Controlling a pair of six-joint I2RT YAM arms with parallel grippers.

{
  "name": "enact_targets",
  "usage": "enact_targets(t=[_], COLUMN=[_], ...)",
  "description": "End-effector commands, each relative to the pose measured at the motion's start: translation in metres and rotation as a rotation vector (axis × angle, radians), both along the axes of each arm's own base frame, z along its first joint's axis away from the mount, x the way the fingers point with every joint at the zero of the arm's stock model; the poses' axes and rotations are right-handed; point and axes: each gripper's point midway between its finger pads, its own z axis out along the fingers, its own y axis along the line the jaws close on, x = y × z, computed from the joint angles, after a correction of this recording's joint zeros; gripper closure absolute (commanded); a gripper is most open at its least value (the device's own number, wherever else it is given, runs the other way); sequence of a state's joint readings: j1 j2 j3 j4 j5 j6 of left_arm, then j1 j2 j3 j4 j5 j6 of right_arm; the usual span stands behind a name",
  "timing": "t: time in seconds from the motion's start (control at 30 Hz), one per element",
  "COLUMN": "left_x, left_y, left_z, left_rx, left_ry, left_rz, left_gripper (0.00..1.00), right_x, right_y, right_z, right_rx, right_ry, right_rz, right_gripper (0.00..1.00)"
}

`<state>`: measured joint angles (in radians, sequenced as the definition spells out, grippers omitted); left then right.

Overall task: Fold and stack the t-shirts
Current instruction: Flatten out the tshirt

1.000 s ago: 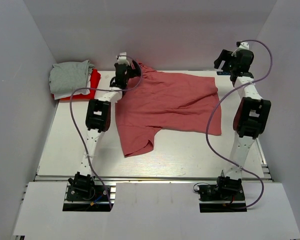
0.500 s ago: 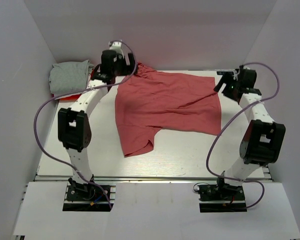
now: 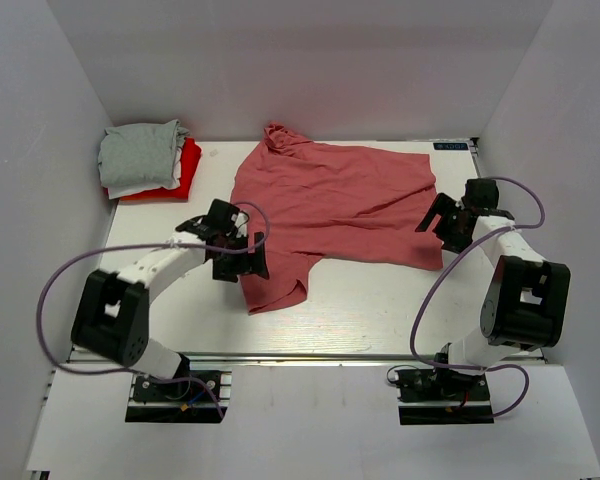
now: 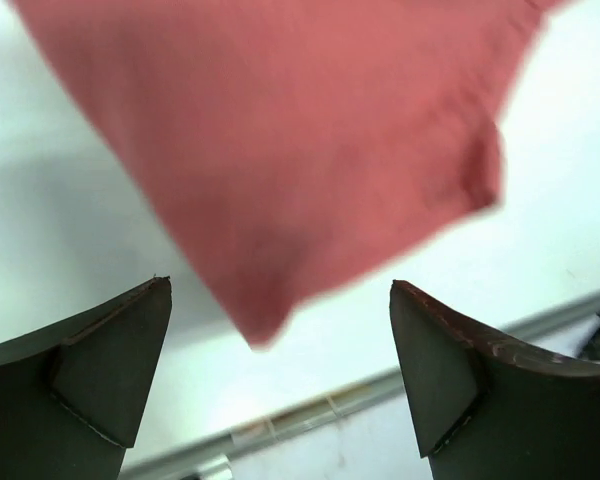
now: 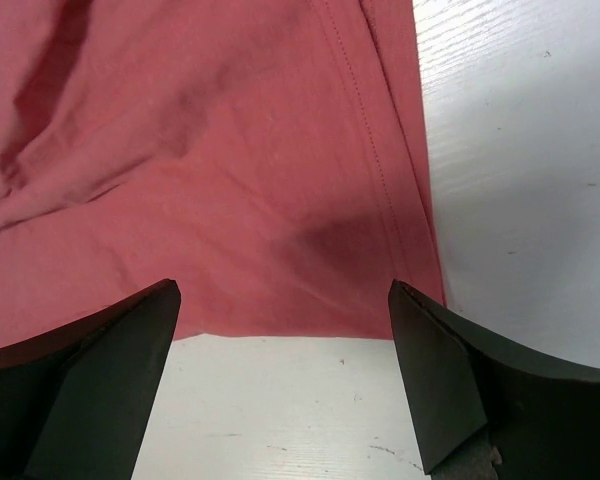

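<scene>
The salmon-pink t-shirt (image 3: 330,205) lies spread and wrinkled on the table, one sleeve bunched at the back and one sleeve hanging toward the front left. My left gripper (image 3: 248,258) is open and empty, low beside that sleeve; in the left wrist view the sleeve (image 4: 300,150) lies beyond the jaws. My right gripper (image 3: 435,222) is open and empty just over the shirt's right hem corner; in the right wrist view the hem (image 5: 280,200) lies past the fingertips. A folded stack at the back left has the light grey shirt (image 3: 138,152) on top, then white (image 3: 130,188) and bright red (image 3: 183,170).
White walls close in the back and both sides. The table's front rail (image 3: 300,357) runs across the near side, with the arm bases in front of it. Purple cables loop off both arms.
Both arms have swung from the shirt's back edge toward the front of the table. The left gripper moved from the back sleeve to the front left sleeve. The right gripper came to the right hem corner.
</scene>
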<state>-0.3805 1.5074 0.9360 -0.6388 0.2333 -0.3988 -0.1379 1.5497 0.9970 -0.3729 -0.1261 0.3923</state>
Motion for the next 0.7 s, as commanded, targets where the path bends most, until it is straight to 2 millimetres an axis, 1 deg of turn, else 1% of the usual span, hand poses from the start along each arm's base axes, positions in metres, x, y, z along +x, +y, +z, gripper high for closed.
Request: enact_targets(t=[0.0,0.03,0.07,0.1,0.17,0.2,0.23,0.3,0.33,0.43,0.47,0.5,0.53,0.57,0.6,0.63,0.67], left_x=[-0.030,-0.034,-0.047,-0.053,-0.067,-0.066,-0.068,-0.068,-0.066,-0.064,-0.058,-0.056,-0.055,-0.048,-0.045,-0.043,-0.039], left_y=[-0.001,-0.002,-0.002,-0.002,0.001,0.002,0.003,0.006,0.002,0.005,0.004,0.003,0.002,-0.001,-0.005,-0.009,-0.014], left_z=[0.027,0.025,0.016,0.011,-0.003,-0.004,-0.011,-0.018,-0.017,-0.028,-0.027,-0.029,-0.034,-0.035,-0.036,-0.038,-0.042], left_rx=[-0.060,-0.079,-0.079,-0.083,-0.065,-0.045,-0.040,-0.022,-0.032,-0.006,-0.003,-0.003,-0.001,-0.012,-0.019,-0.033,-0.053], left_ry=[-0.001,0.003,0.040,0.060,0.112,0.106,0.115,0.131,0.118,0.126,0.111,0.111,0.117,0.095,0.088,0.085,0.085], left_rz=[0.030,0.031,0.026,0.021,0.025,0.035,0.035,0.053,0.052,0.061,0.064,0.064,0.064,0.064,0.064,0.059,0.051], left_gripper=[0.00,0.03,0.05,0.11,0.16,0.17,0.17,0.21,0.23,0.29,0.31,0.33,0.36,0.38,0.41,0.47,0.60], right_x=[-0.001,-0.001,-0.001,-0.001,-0.001,-0.001,0.000,-0.002,-0.003,-0.009,-0.011,-0.014,-0.016,-0.020,-0.025,-0.026,-0.030], right_y=[0.001,-0.001,-0.002,-0.003,-0.004,-0.005,-0.006,-0.007,-0.007,-0.006,-0.007,-0.008,-0.009,-0.013,-0.013,-0.014,-0.015], right_z=[0.010,0.010,0.011,0.010,0.013,0.015,0.016,0.016,0.017,0.015,0.016,0.014,0.014,0.014,0.009,0.008,0.006], right_rx=[0.016,0.007,-0.002,-0.006,-0.013,-0.015,-0.025,-0.030,-0.029,-0.033,-0.040,-0.051,-0.057,-0.079,-0.082,-0.089,-0.093], right_ry=[-0.027,-0.025,-0.022,-0.020,-0.029,-0.033,-0.040,-0.038,-0.038,-0.035,-0.038,-0.028,-0.024,-0.014,0.004,0.006,0.014], right_rz=[-0.006,-0.009,-0.012,-0.018,-0.017,-0.019,-0.023,-0.025,-0.025,-0.019,-0.019,-0.021,-0.020,-0.025,-0.029,-0.026,-0.029], right_gripper=[0.10,0.10,0.10,0.10,0.10,0.10,0.10,0.10,0.10,0.10,0.10,0.10,0.10,0.10,0.11,0.13,0.17])
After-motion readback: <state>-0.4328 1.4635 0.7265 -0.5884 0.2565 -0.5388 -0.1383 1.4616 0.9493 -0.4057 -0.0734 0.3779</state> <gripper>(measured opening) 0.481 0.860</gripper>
